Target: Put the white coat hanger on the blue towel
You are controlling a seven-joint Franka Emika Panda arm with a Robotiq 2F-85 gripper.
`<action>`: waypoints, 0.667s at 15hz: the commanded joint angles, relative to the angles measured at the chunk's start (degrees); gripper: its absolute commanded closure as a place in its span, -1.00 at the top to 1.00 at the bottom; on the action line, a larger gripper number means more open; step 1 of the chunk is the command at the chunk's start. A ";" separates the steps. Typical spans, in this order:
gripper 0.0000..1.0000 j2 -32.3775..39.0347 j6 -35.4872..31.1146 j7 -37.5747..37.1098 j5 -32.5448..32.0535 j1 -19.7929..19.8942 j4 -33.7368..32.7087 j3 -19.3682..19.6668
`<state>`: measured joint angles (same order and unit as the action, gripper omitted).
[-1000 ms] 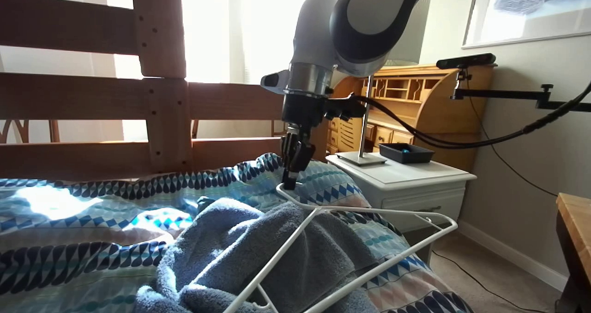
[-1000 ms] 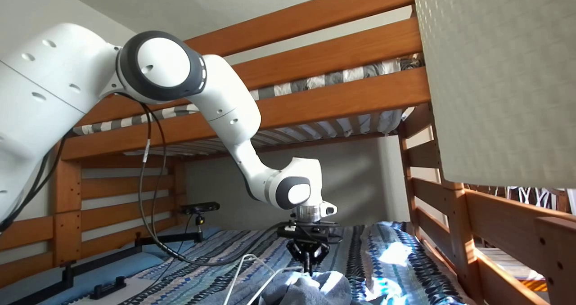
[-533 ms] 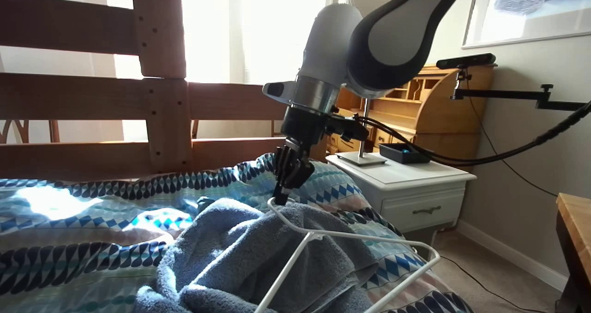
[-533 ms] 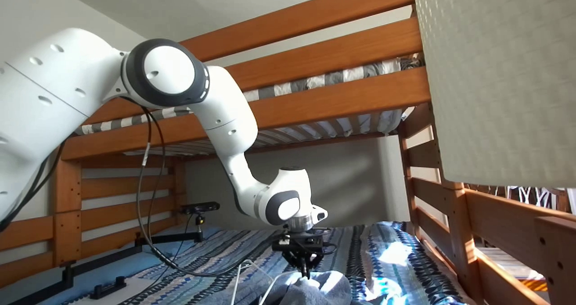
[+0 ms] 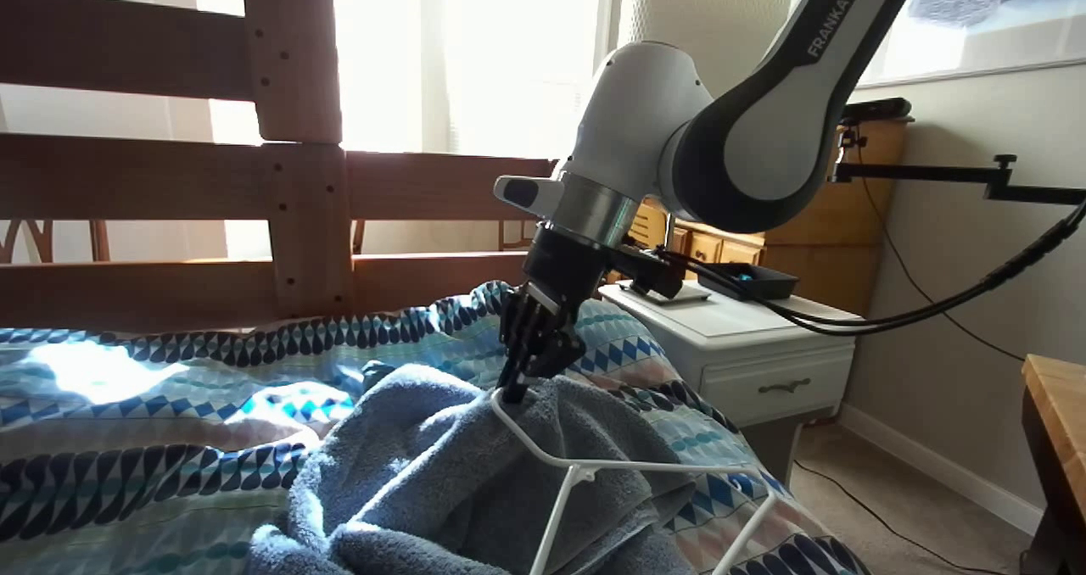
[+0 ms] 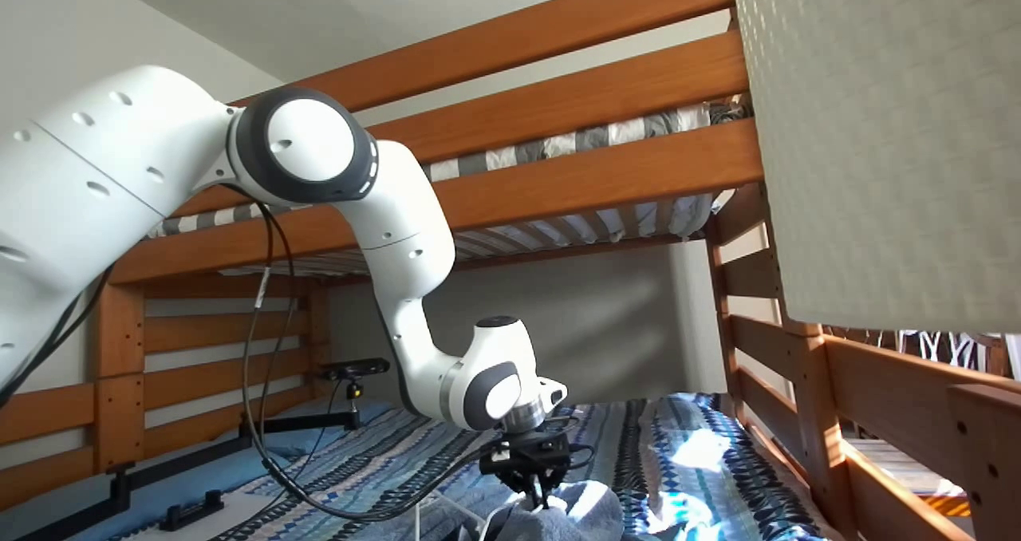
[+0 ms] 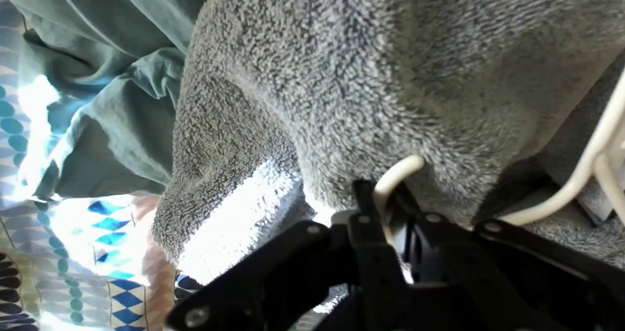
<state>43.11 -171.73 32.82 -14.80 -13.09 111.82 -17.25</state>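
Note:
The blue-grey towel (image 5: 407, 465) lies bunched on the patterned bed; it also shows in an exterior view (image 6: 594, 517) and fills much of the wrist view (image 7: 317, 77). My gripper (image 5: 512, 391) is shut on the hook of the white coat hanger (image 5: 645, 466), fingertips low at the towel's top. In the wrist view the hook passes between the fingertips (image 7: 383, 194), and the hanger's neck (image 7: 581, 175) is at the right. The hanger's body slants down over the towel and leaves the bottom of an exterior view. I cannot tell whether it touches the towel.
A white nightstand (image 5: 764, 346) with a black tray (image 5: 751, 281) and a lamp stands beside the bed. Wooden bunk rails (image 6: 590, 174) run overhead. A camera on a black arm (image 6: 355, 369) is at the bed's side. Green cloth (image 7: 127, 111) lies beside the towel.
My gripper has moved down and tilted, with the hanger held in it. The hanger has come lower over the towel. The towel looks unmoved.

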 commanded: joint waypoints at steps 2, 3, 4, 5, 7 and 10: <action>0.04 -0.17 -2.25 -2.37 -3.35 -1.54 0.80 1.67; 0.16 -0.19 -1.87 -2.17 -3.21 -1.10 0.80 1.00; 0.29 -0.46 -0.71 -1.89 -2.73 -0.27 0.91 -0.17; 0.45 -0.70 0.16 -1.83 -2.42 0.16 0.97 -0.87; 0.73 -2.77 4.89 -3.47 -1.79 -0.66 1.14 -0.20; 1.00 -6.01 14.41 -6.12 -2.20 -2.35 0.11 2.13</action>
<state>41.37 -165.74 30.51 -15.88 -13.73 112.08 -17.36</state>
